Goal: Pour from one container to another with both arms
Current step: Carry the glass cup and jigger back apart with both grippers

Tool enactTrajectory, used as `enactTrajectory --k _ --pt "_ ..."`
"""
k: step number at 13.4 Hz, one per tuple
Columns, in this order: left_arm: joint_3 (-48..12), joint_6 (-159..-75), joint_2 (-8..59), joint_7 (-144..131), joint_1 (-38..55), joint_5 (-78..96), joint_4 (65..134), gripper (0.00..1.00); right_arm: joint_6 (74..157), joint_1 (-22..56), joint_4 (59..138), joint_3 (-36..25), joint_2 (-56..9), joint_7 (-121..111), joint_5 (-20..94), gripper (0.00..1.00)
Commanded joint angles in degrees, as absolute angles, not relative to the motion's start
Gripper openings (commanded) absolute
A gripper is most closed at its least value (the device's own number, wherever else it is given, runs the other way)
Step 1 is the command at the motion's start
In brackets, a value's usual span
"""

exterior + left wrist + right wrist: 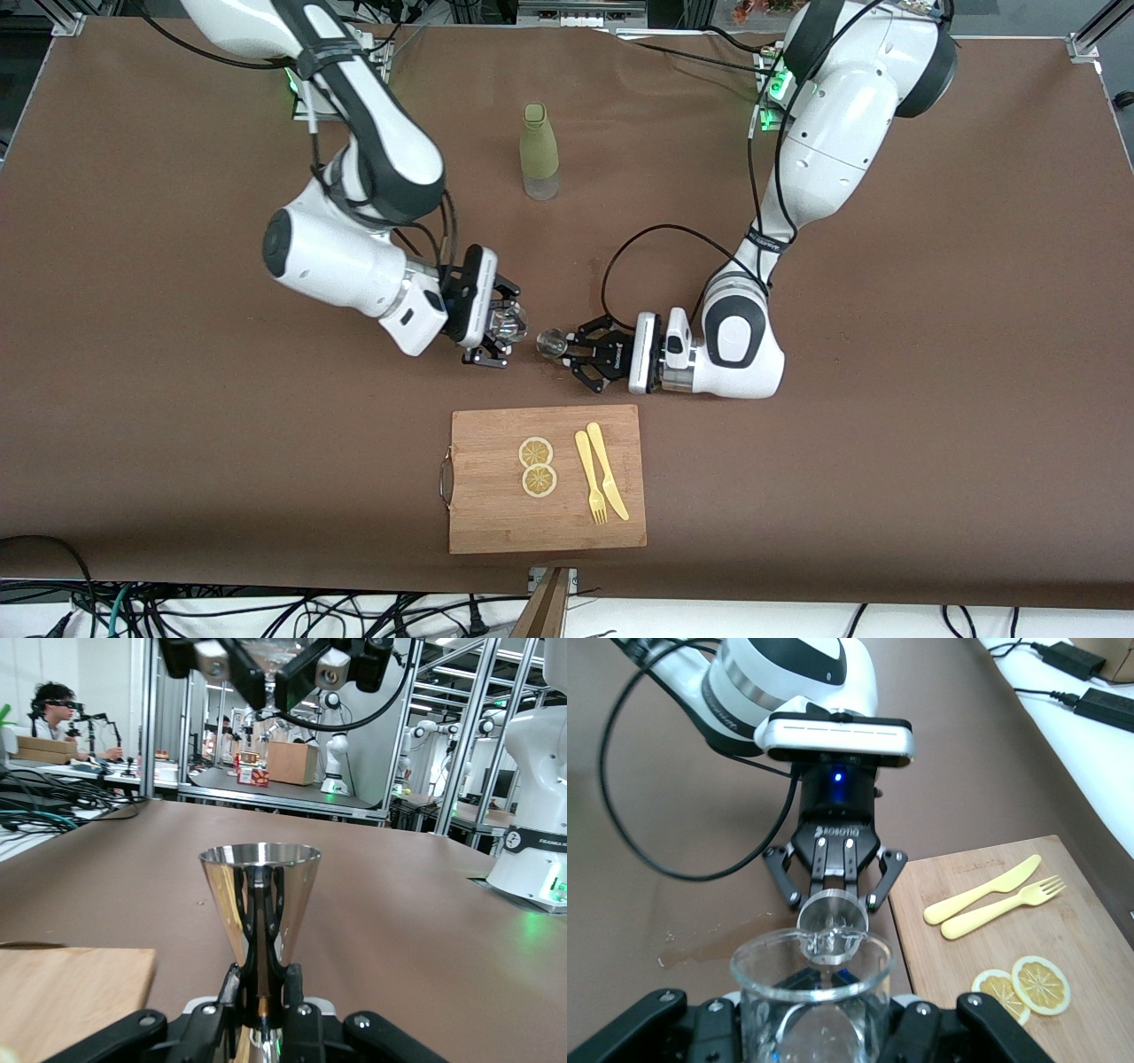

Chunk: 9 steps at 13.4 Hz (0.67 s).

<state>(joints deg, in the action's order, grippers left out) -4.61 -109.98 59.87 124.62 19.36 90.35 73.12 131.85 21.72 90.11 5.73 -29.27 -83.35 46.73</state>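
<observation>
A clear glass (511, 323) is tipped on its side in my right gripper (503, 331), which is shut on it over the table's middle. Its mouth faces a small steel jigger (551, 343), and my left gripper (568, 348) is shut on the jigger's narrow waist. The two rims are clearly apart. In the right wrist view the glass (811, 992) fills the foreground, with the jigger (830, 920) just past its rim. From the left wrist the jigger (260, 904) stands between my fingers (232, 985), and the right gripper (266, 669) with the glass hangs above it.
A wooden cutting board (496, 523) lies nearer the front camera, carrying two lemon slices (537, 465) and a yellow knife and fork (601, 474). A green bottle (539, 152) stands upright nearer the arms' bases. A wet patch (709, 948) marks the brown table.
</observation>
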Motion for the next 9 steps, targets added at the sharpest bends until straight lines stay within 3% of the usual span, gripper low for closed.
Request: enactTrajectory --k 1,9 --pt "-5.0 -108.4 59.9 130.9 16.2 91.9 73.4 0.00 126.4 18.1 91.1 6.1 -27.5 -87.8 50.3 0.06" --pt "-4.4 -91.1 60.1 139.7 -3.9 80.5 77.0 0.00 106.0 -0.2 91.7 6.0 -31.0 -109.9 55.5 0.06"
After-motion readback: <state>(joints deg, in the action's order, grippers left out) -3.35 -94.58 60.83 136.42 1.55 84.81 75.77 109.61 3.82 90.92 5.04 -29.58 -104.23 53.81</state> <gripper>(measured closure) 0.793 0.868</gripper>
